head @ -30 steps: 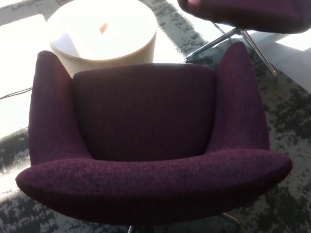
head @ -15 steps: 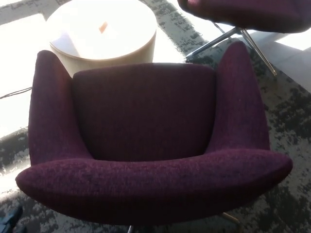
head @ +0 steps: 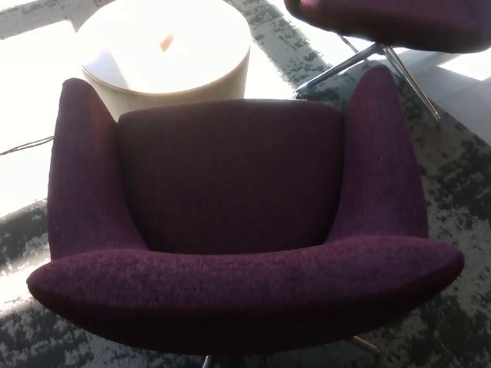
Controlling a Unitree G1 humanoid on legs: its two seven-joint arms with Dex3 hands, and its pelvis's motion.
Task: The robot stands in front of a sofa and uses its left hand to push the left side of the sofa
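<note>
Dark purple fabric armchair sofa (head: 230, 222) viewed from above; neither robot hand appears in the head view.

The sofa fills the centre of the view, its curved backrest along the near edge, its seat cushion beyond that and its two armrests running away on either side. Finger state cannot be told for either hand, since no part of the robot shows. Behind the sofa's left armrest stands a round cream side table (head: 165, 54) with a small orange object (head: 166, 42) on top. Behind the sofa's right armrest is a second purple chair on metal legs (head: 383, 23). A grey patterned carpet (head: 453, 169) lies under the sofa.
</note>
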